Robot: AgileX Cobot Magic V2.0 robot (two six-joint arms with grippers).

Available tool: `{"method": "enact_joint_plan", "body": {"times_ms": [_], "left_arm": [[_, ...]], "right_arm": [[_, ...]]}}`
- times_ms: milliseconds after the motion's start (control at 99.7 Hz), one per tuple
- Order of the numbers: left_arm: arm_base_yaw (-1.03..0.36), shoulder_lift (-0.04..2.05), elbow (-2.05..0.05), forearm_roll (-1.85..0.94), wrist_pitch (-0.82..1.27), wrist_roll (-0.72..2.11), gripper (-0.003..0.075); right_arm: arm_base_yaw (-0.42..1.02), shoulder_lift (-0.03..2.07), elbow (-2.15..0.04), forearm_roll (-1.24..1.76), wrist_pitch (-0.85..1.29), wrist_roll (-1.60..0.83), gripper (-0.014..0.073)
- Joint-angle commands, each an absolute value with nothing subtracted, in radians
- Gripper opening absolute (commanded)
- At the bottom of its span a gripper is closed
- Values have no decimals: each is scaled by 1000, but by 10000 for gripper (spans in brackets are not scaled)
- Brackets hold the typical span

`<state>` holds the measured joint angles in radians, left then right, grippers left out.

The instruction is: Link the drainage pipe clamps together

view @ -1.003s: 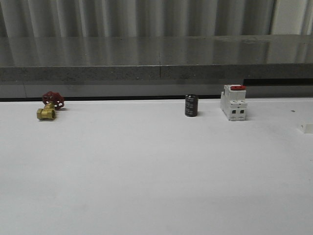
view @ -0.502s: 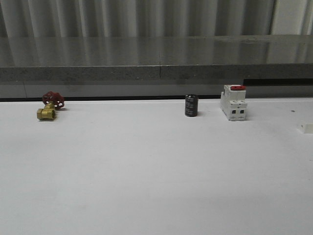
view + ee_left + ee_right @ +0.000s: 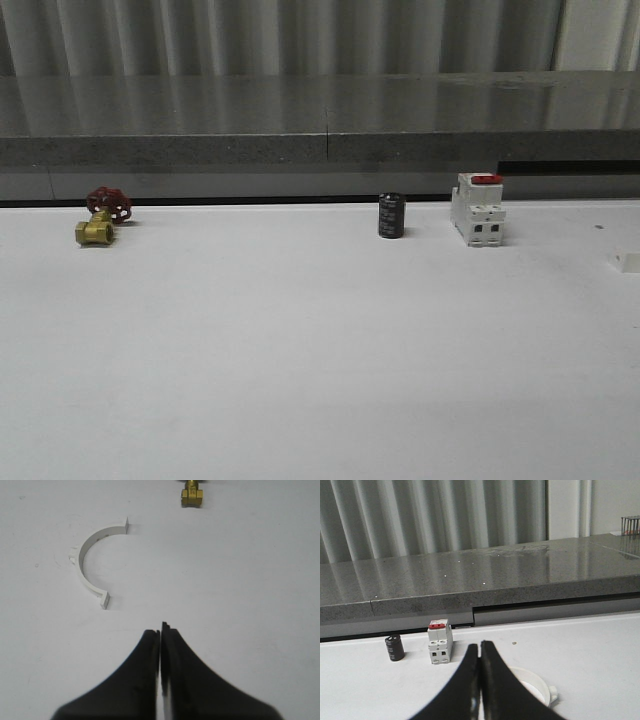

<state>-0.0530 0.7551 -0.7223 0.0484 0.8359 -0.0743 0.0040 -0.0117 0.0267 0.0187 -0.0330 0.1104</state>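
Both jaws closed, clamps (image 3: 89, 562) apart.

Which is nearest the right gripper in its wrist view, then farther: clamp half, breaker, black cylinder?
1. Clamp half, right behind the shut right gripper.
2. Breaker, farther back on the table.
3. Black cylinder, beside the breaker, slightly farther off to the side.

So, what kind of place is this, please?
Probably a workshop or test bench for hardware assembly: a white table holding a brass valve with a red handwheel, a white breaker with a red top and a white plastic half-ring pipe clamp.
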Motion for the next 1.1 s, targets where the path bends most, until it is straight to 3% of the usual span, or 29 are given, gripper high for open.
{"method": "enact_joint_plan", "body": {"times_ms": [0,151,251,502,1094], "left_arm": [[-60,764,-757,41,787,-79,132],[-60,764,-757,41,785,-79,542],[-60,764,-757,41,787,-79,659],[-43,833,-769,42,790,-79,659],[152,1393,-1094,48,765,67,658]], "right_arm": [[4,-29,10,17,-116,104,-67],[4,-29,10,17,-116,104,-67],[4,-29,10,17,-116,104,-67],[4,-29,10,17,-116,104,-67],[4,-29,10,17,-116,104,-67]]}}
